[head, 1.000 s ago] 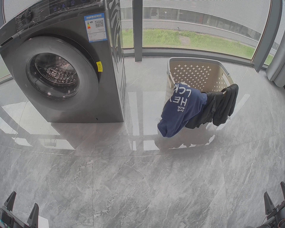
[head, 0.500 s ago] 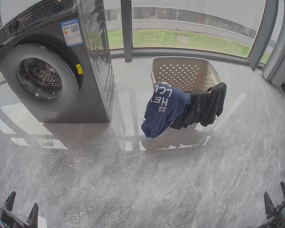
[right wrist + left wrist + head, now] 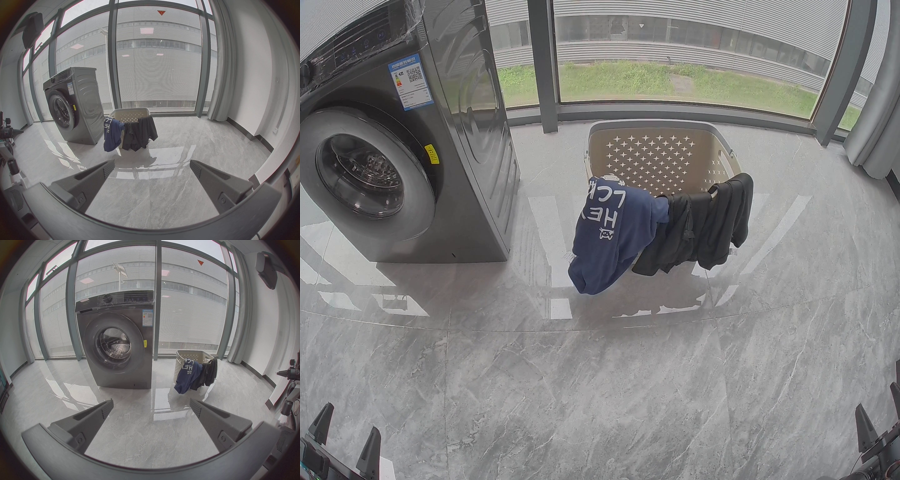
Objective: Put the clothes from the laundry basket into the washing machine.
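Observation:
A beige laundry basket [image 3: 656, 153] stands on the floor by the window. A blue shirt [image 3: 609, 234] and black clothes [image 3: 700, 225] hang over its near rim. The grey washing machine [image 3: 394, 144] stands to the left with its round door [image 3: 359, 175] shut. My left gripper [image 3: 345, 431] is open at the lower left corner, far from the basket. My right gripper [image 3: 878, 415] is open at the lower right corner. The basket [image 3: 193, 357], shirt [image 3: 187, 377] and machine [image 3: 117, 340] lie beyond the open left gripper [image 3: 150, 408]. Basket [image 3: 129, 115] and shirt [image 3: 111, 134] lie beyond the open right gripper [image 3: 151, 170].
Glossy grey tiled floor [image 3: 600, 387] stretches wide and bare between me and the basket. Large windows [image 3: 687, 56] run along the far wall. A grey curtain [image 3: 875, 131] hangs at the right. A gap of floor separates the machine from the basket.
The whole head view has shifted: machine and basket now sit further left in the picture, so the camera has turned right. Both grippers hold the same place, open.

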You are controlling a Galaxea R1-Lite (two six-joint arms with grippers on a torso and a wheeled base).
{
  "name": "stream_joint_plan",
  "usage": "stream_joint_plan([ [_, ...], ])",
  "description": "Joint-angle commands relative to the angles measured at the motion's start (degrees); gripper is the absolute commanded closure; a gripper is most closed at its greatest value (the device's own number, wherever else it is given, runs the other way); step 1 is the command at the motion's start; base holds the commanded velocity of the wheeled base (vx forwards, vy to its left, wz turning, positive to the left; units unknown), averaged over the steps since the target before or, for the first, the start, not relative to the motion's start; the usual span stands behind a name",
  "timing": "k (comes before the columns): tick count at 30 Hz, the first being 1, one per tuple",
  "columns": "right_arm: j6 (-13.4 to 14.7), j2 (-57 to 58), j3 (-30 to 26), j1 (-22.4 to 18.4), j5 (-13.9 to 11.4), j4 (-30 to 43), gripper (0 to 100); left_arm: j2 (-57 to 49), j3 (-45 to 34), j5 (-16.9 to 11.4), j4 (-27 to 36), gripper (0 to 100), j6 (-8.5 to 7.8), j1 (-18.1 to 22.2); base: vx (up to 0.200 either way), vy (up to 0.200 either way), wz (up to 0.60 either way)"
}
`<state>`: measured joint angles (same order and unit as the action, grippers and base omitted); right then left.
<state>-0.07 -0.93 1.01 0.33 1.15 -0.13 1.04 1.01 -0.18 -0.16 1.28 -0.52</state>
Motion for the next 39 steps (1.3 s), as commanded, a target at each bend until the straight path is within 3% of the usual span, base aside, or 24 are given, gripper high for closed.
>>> stream_joint_plan([
  [1,0.0,0.9,-0.9,0.0,0.0,0.0,0,-0.9,-1.0,0.0,0.0,0,0.04,0.0,0.200,0.000,0.00],
  [11,0.0,0.9,-0.9,0.0,0.0,0.0,0,-0.9,-1.0,0.0,0.0,0,0.04,0.0,0.200,0.000,0.00],
  [17,0.0,0.9,-0.9,0.0,0.0,0.0,0,-0.9,-1.0,0.0,-0.1,0,0.04,0.1,0.000,0.000,0.00],
  [35,0.0,0.9,-0.9,0.0,0.0,0.0,0,-0.9,-1.0,0.0,-0.1,0,0.13,0.0,0.000,-0.200,0.00],
  [39,0.0,0.9,-0.9,0.0,0.0,0.0,0,-0.9,-1.0,0.0,-0.1,0,0.13,0.1,0.000,0.000,0.00],
])
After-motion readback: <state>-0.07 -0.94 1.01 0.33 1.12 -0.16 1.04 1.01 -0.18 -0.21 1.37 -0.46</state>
